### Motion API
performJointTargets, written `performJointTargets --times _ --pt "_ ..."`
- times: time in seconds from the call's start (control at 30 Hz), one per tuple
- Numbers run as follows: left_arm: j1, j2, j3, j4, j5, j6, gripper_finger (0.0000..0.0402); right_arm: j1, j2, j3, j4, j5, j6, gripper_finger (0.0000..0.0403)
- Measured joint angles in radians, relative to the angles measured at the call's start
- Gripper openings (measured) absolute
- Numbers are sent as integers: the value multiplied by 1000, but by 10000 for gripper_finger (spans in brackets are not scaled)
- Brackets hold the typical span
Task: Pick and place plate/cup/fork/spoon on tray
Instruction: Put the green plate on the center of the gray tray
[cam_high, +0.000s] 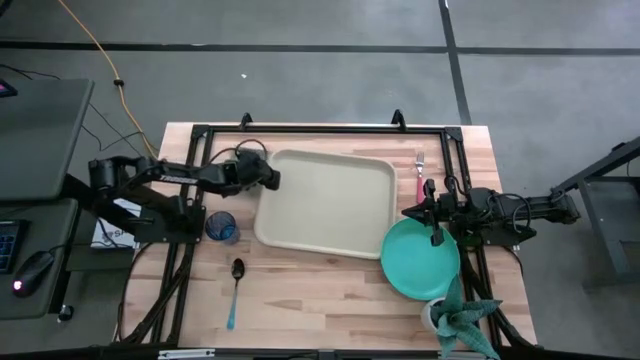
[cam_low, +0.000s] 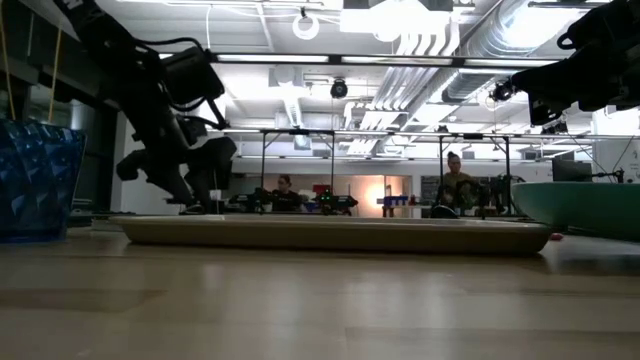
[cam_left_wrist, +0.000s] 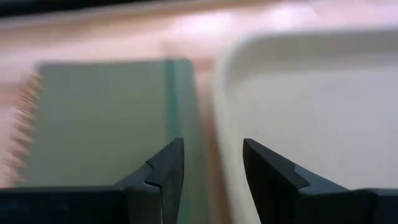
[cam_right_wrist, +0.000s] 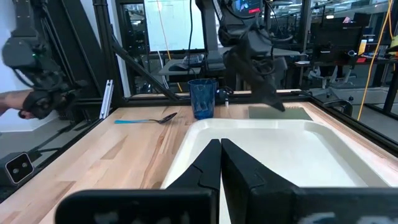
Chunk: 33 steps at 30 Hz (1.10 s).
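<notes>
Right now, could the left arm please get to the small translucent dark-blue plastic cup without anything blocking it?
Probably yes. The small translucent dark-blue plastic cup stands alone on bare wood just beside the left arm, whose open end effector hangs over the pale beige rectangular tray's edge, so only a short swing back seems needed.

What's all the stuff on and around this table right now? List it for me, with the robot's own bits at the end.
tray: one, cream, middle of the table, nothing on it.
plate: one, teal, on the wood off the tray's right front corner.
cup: one, dark blue, left of the tray.
spoon: one, light-blue handle, in front of the cup.
fork: one, pink-red handle, right of the tray.
green pad: one, olive, beside the tray's left rim.
potted plant: one, green, front right.
people: two, seated far behind.
left gripper: open, at the tray's left rim.
right gripper: shut, over the plate's far edge.
</notes>
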Motion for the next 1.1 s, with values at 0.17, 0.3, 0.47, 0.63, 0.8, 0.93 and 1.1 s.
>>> performJointTargets --times 0.17,0.3,0.47,0.63,0.8,0.93,1.1 --pt "105 11 0 -1 76 128 138 0 0 0 0 0 0 0" --pt "170 25 0 -5 147 194 87 0 0 0 0 0 0 0" --pt "208 25 0 -32 187 236 11 0 0 0 0 0 0 0" --pt "245 31 0 -39 243 254 2 0 0 0 0 0 0 0" --pt "292 67 0 -39 254 257 1 0 0 0 0 0 0 0" --pt "298 88 1 -8 226 251 0 0 0 0 0 0 0 0" --pt "295 103 1 60 116 219 0 0 0 0 0 0 0 0"
